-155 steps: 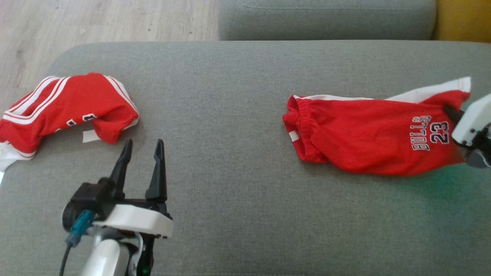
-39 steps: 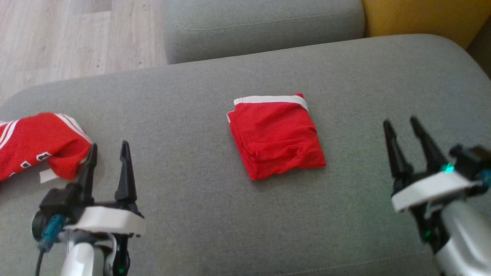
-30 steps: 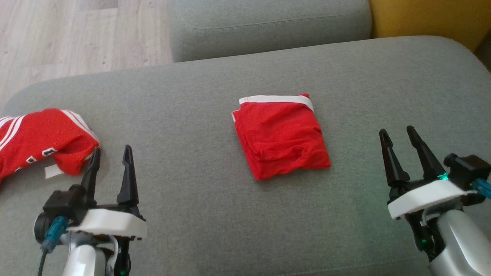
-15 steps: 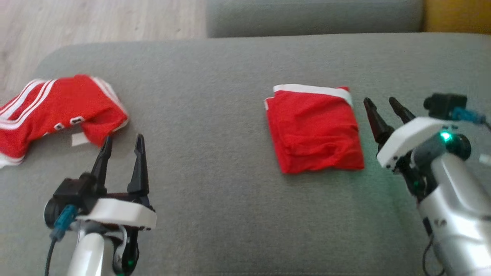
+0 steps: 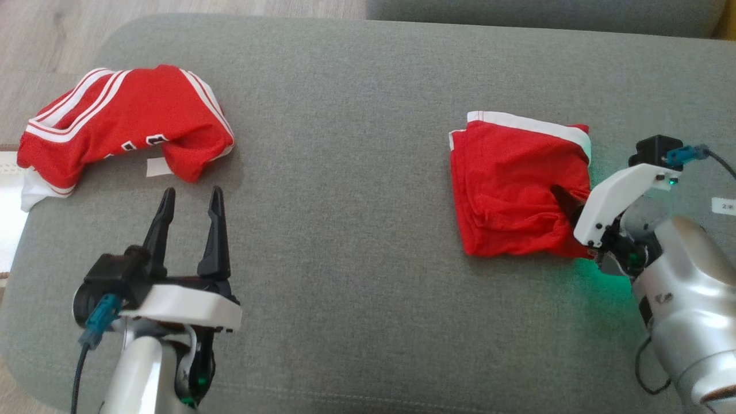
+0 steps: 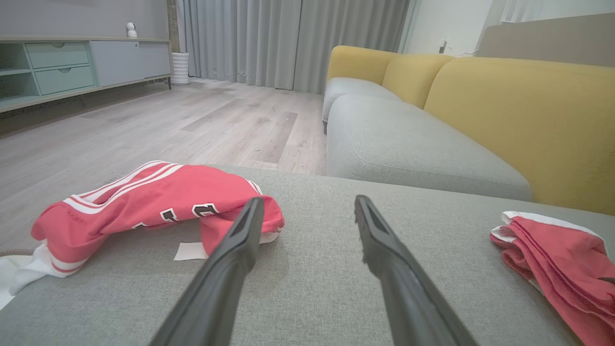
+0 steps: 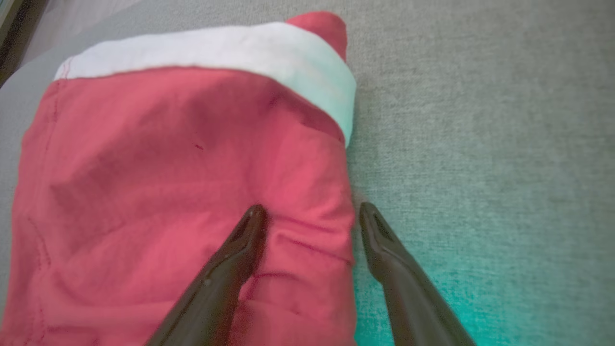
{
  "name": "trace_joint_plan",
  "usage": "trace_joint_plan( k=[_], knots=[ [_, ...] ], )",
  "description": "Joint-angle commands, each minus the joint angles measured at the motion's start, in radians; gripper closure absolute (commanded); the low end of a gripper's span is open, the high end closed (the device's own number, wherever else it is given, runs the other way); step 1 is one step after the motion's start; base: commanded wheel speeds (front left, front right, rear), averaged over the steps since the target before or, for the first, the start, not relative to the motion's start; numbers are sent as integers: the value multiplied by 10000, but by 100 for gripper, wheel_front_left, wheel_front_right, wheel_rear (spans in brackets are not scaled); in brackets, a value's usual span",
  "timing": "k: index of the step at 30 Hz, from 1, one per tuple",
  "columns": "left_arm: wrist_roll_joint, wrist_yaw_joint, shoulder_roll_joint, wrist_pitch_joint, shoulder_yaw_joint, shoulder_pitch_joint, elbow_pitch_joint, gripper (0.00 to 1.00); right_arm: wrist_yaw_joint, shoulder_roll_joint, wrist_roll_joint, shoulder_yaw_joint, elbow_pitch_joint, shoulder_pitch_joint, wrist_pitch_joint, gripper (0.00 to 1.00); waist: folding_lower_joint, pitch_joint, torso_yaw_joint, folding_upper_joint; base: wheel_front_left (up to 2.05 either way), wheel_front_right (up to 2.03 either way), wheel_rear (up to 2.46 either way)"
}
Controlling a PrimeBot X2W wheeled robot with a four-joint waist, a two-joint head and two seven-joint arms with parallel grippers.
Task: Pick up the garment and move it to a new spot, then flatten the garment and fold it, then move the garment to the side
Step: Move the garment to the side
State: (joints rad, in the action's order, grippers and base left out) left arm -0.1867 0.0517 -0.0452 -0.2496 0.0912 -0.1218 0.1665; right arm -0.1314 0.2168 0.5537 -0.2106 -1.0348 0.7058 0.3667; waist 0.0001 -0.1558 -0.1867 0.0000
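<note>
The garment (image 5: 126, 129) is a red jersey with white striped trim, lying crumpled at the far left of the grey cushion (image 5: 345, 241); its white label (image 5: 158, 167) rests on the cushion below it. My left gripper (image 5: 191, 195) stands open just short of the garment (image 6: 153, 202), touching nothing. At the right lies a squarish folded red cloth stack (image 5: 512, 184) with a white edge. My right gripper (image 7: 311, 209) is open astride the stack's (image 7: 168, 192) right edge, with one finger on top of the cloth and the other on the cushion beside it.
A second grey cushion (image 6: 408, 144) and a yellow sofa back (image 6: 519, 105) lie beyond the work cushion, with wooden floor (image 6: 144, 125) to the left. A small white tag (image 5: 723, 205) sits at the far right. The stack (image 6: 562, 254) shows at the left wrist view's right edge.
The head camera has shifted. My right gripper has moved left from beside the folded stack onto its right edge, still open. My left gripper has kept its place near the garment.
</note>
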Motion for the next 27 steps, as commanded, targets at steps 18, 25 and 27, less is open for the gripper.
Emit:
trace_joint_plan(
  k=[18, 25, 27],
  knots=[
    [111, 55, -51, -122, -256, -406, -318, 0, 7, -5, 989, -929, 89, 757, -1226, 100, -1, 373, 1255, 0, 0, 0, 0],
    [100, 196, -51, -122, 185, -446, -354, 0, 7, 197, 1318, -1402, 236, 717, -1441, 100, -1, 542, 2556, 0, 0, 0, 0],
    [80, 223, -51, -122, 370, -495, -295, 0, 7, 221, 1426, -1553, 320, 674, -1482, 100, -1, 579, 2963, 0, 0, 0, 0]
  ],
)
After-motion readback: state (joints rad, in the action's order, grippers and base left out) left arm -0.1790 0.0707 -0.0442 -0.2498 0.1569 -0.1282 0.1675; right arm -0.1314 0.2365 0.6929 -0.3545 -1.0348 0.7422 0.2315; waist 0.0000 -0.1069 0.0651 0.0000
